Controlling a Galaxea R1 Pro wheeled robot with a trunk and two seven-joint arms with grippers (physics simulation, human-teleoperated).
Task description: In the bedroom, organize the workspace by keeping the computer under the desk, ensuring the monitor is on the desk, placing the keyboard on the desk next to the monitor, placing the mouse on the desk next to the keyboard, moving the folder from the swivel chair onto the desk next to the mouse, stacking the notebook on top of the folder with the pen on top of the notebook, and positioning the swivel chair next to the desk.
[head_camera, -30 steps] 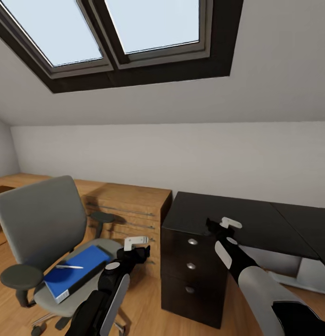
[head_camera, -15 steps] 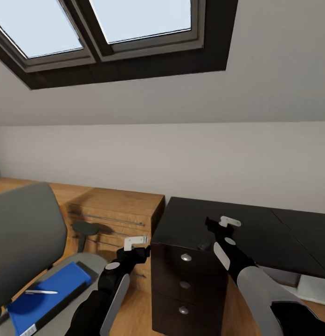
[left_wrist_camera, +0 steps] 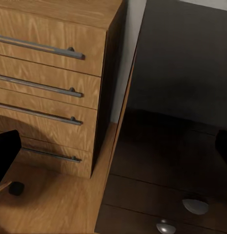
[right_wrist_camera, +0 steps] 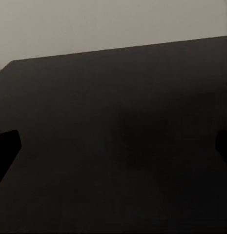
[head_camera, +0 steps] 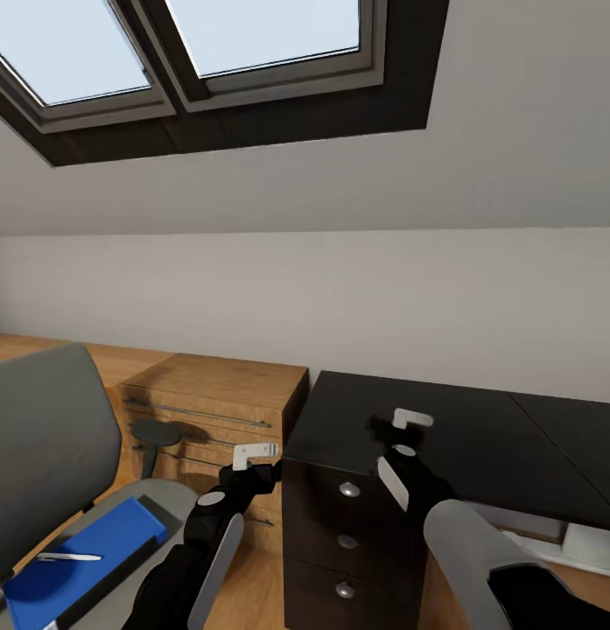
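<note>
Evidently the blue folder (head_camera: 73, 560) on the swivel chair (head_camera: 42, 455), pen (head_camera: 68, 556) loose atop, looks stiff, light and slick, so my spread, empty left claw (head_camera: 262, 462) should pinch its long edge.

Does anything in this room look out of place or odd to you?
Yes: a blue folder lies on the seat of the grey swivel chair, with a whitish pen resting on top of it. That is an odd spot for desk items, while the part of the black desk in view looks bare. Nothing looks spilled or damaged.
</note>
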